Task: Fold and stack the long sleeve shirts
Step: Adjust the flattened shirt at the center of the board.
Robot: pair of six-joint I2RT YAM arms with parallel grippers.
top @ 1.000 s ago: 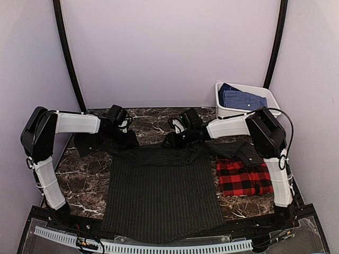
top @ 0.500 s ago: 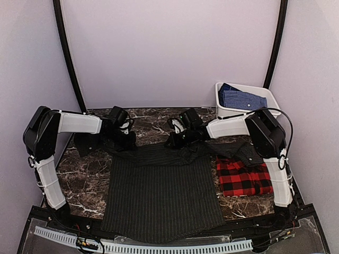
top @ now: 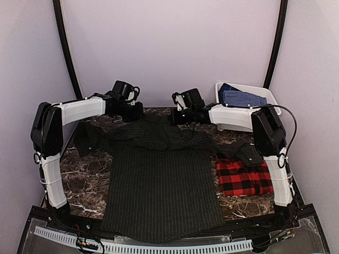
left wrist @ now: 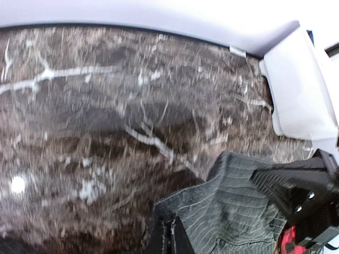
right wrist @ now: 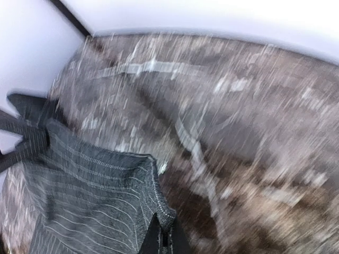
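Note:
The charcoal pinstriped shirt (top: pixel 161 182) lies spread over the middle of the marble table, its far edge lifted. My left gripper (top: pixel 135 109) is shut on the shirt's far left corner and holds it up above the table's back. My right gripper (top: pixel 177 115) is shut on the far right corner, also raised. The pinched cloth shows in the left wrist view (left wrist: pixel 222 211) and the right wrist view (right wrist: pixel 95 201). The red-and-black plaid shirt (top: pixel 242 178) lies folded at the right, partly under a dark sleeve (top: pixel 244 153).
A white bin (top: pixel 267 96) holding a folded blue patterned cloth (top: pixel 241 98) stands at the back right corner. A dark sleeve (top: pixel 87 137) trails at the left. Walls close in behind and at both sides.
Both grippers have risen and moved toward the back wall, pulling the pinstriped shirt's far edge up and back. The plaid shirt has not moved.

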